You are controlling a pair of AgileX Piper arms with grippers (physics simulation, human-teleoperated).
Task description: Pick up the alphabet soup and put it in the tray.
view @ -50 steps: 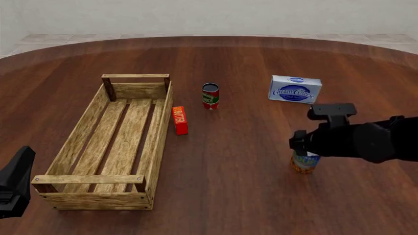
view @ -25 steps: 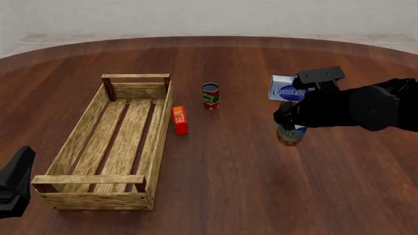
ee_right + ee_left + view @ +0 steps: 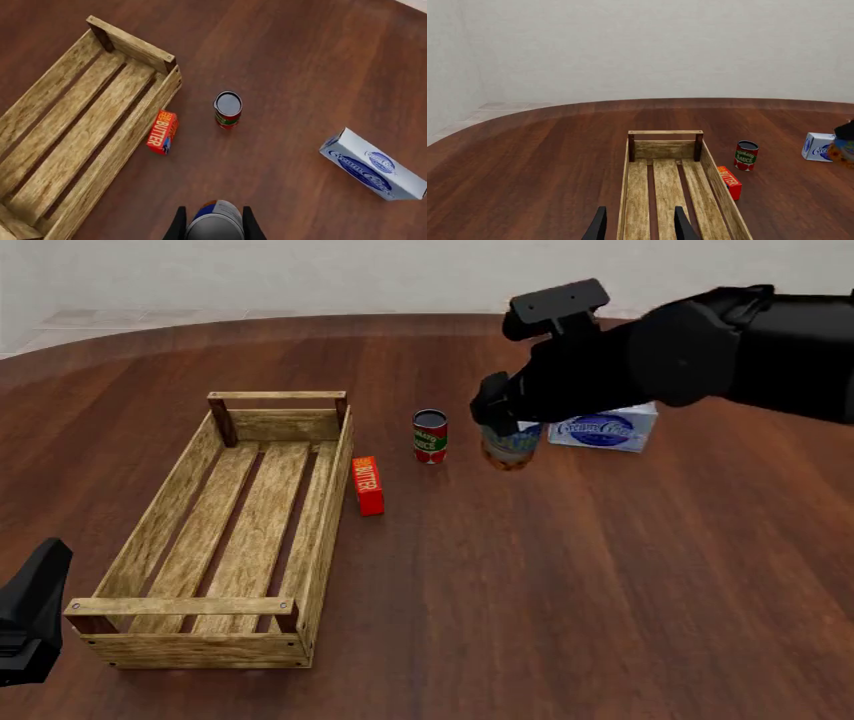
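The alphabet soup can (image 3: 511, 447) hangs in the air in my right gripper (image 3: 502, 430), which is shut on its top. It sits just right of the small red-and-green can (image 3: 430, 435) in the front view. The right wrist view shows the soup can's grey top (image 3: 213, 226) between the fingers, high above the table. The light-wood tray (image 3: 200, 540) lies at the left, also in the right wrist view (image 3: 73, 125), and near the middle in the left wrist view (image 3: 667, 185). My left gripper (image 3: 638, 227) is open by the tray's near left corner; its arm (image 3: 27, 615) shows at the front left.
A red butter box (image 3: 367, 485) lies beside the tray's right wall. A white and blue cream cheese box (image 3: 607, 428) sits behind my right arm. The small red-and-green can stands between the tray and the held soup can.
My right gripper has lifted the soup can off the table and carried it left and away from me, from the right front to beside the small can. The left arm has not moved.
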